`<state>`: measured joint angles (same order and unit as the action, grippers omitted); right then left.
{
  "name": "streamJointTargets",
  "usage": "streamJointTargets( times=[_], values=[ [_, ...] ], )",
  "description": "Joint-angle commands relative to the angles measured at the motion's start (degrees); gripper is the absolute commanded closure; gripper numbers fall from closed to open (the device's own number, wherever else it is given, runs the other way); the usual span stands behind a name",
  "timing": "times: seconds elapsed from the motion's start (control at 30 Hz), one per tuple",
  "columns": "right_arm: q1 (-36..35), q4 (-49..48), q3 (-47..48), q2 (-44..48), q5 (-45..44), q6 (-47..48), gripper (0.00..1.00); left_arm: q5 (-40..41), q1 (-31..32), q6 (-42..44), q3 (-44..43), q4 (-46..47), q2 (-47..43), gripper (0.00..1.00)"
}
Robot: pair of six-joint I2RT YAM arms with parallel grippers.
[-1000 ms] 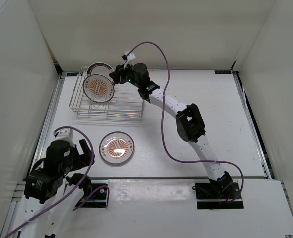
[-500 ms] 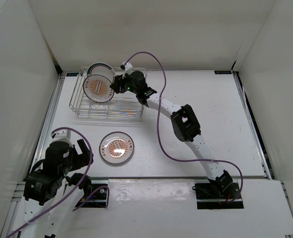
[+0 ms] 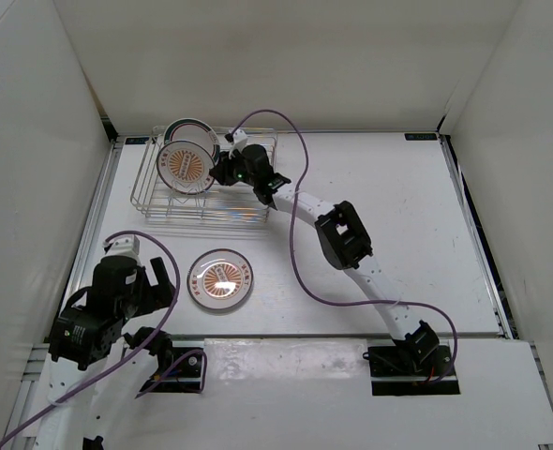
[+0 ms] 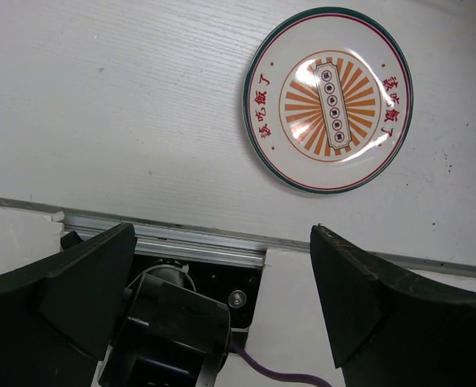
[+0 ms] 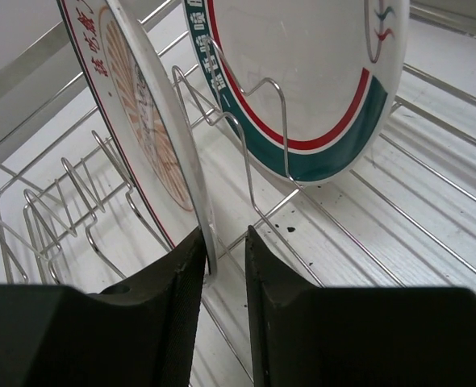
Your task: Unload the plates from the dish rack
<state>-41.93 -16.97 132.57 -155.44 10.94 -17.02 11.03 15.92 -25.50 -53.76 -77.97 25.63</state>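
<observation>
Back-left on table (image 3: pixel 398 234): rack (image 3: pixel 178 208) holds two plates upright in tines, sunburst plate (image 3: pixel 185 166) in front, banded plate (image 3: pixel 185 127) just behind. Nearer front, third plate (image 3: pixel 219 278) lies flat (likely drop spot). At rack, right gripper (image 5: pixel 224 242) straddles sunburst rim edge-on, jaws narrow, suited to lifting clear of tines; firm pinch unconfirmable. Low at front, left gripper (image 4: pixel 222 234) gapes wide, empty.

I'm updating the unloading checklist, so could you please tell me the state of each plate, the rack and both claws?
racked sunburst plate: upright on edge between tines, rim between the right claw's jaws.
banded plate: upright in the rack, untouched.
table sunburst plate: flat, face up, out of the rack.
dish rack: holds two plates.
left claw: open, empty.
right claw: straddling the plate rim; grip unclear.
</observation>
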Motion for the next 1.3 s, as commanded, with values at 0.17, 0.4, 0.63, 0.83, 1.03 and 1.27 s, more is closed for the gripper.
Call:
streamJointTargets(
  times=[0.17, 0.4, 0.63, 0.83, 1.03, 1.27],
  values=[
    [-1.3, -6.8, 3.0, -1.4, -3.2, -2.8, 0.67, 1.2, 0.1, 1.8, -2.8, -15.2, 1.9, 0.0],
    [-1.0, -8.3, 3.3, -1.9, -5.0, -3.7, 0.82, 1.2, 0.1, 1.5, -3.0, -15.6, 2.2, 0.0],
    [-0.9, -8.7, 3.3, -1.1, -5.2, -3.7, 1.0, 0.6, 0.1, 1.2, -3.2, -15.6, 3.0, 0.0],
    [-0.6, -9.2, -0.1, 3.0, -4.3, -2.5, 1.0, 0.0, 0.1, 0.8, -2.2, -14.3, 2.2, 0.0],
    [-0.6, -9.2, -0.8, 6.5, -3.6, -1.2, 1.0, -0.5, 0.2, -0.6, -0.6, -12.6, 0.7, 0.0],
    [0.2, -9.0, -1.9, 12.3, -3.6, -0.5, 1.0, 0.4, 0.2, -2.8, 1.9, -10.9, -1.8, 0.0]
  ],
)
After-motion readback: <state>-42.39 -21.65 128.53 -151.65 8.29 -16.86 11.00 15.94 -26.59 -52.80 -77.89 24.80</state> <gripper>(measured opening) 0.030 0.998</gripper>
